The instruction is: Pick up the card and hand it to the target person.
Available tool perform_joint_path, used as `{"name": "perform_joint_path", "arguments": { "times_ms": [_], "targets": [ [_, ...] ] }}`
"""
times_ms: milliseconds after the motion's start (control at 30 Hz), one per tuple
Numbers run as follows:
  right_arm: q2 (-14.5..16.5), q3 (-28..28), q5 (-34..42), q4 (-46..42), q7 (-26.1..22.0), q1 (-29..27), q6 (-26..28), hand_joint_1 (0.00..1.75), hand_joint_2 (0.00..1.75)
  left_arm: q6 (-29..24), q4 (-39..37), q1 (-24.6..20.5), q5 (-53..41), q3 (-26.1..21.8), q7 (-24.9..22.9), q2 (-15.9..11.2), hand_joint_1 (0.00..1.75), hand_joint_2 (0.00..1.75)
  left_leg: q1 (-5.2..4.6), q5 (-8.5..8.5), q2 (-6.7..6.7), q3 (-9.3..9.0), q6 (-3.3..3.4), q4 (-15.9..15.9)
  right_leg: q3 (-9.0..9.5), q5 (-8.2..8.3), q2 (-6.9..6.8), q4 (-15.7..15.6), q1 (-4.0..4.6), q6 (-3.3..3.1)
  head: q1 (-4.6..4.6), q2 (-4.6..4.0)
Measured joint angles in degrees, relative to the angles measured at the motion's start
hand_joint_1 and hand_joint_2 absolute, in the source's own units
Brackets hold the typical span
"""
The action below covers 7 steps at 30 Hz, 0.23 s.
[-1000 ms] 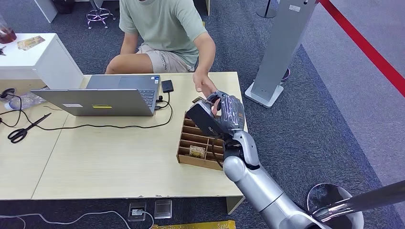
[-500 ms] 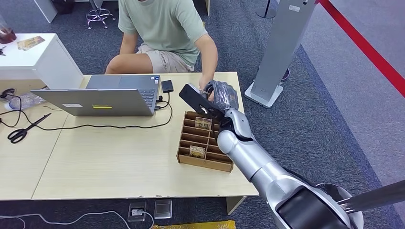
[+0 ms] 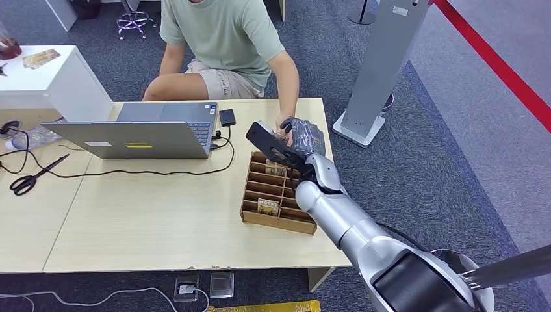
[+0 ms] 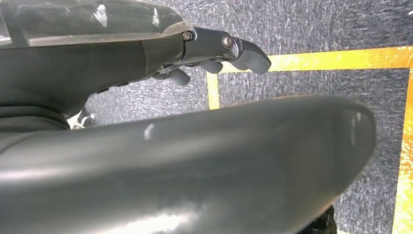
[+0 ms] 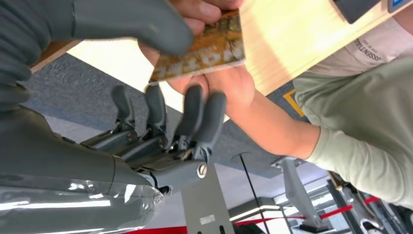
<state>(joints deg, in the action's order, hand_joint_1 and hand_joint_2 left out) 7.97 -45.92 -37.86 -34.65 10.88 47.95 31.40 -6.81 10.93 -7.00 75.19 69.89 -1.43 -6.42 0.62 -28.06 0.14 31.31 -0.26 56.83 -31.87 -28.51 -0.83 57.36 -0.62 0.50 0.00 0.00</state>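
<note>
Right arm (image 3: 344, 224) comes up from the near table edge, crossing over the cardboard organizer (image 3: 276, 193), which sits on the light wood table (image 3: 149, 214). Two cards stand in its slots: one in a near compartment (image 3: 267, 206), one further back (image 3: 276, 168).

Right hand (image 3: 300, 138) is raised just past the organizer's far end, at the person's hand (image 3: 284, 123). From the head view the wrist camera block and dark fingers hide what sits between the two hands.

Right wrist view fills that in: the card (image 5: 204, 48), orange-brown with printed lettering, is between the thick grey thumb (image 5: 122, 22) and the darker fingers (image 5: 195, 114), which are open and not gripping it. The person's fingers are on the card, from the other side, and only they hold it. Their forearm and green sleeve run off behind it.

Left wrist view: left hand (image 4: 214, 53) hangs over grey carpet with yellow floor tape (image 4: 336, 58); fingers loosely curled, nothing in them.

Further back on the table: open laptop (image 3: 140, 130), a small black box (image 3: 227, 117) wired beside it, scissors (image 3: 29, 177) near the left edge. Person in a green shirt (image 3: 224, 39) sits at the far side, arm reaching down to the robot's hand. Grey pillar stand (image 3: 383, 71) on the carpet to the right, red barrier belt (image 3: 494, 62) beyond it.
</note>
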Motion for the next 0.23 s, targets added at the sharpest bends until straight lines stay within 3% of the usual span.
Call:
{"name": "perform_joint_path", "arguments": {
  "times_ms": [233],
  "targets": [
    [-2.83, 2.38, 1.14, -10.34, -0.58, -4.01, 0.26, 0.0, 1.75, -0.11, 0.01, 0.03, 0.63, -0.33, -0.54, -0.07, 0.0, 0.0, 0.01, -0.04, -0.08, -0.01, 0.0, 0.04, 0.02, -0.06, -0.1, 0.02, 0.01, 0.01, 0.0, 0.0]
  ]
}}
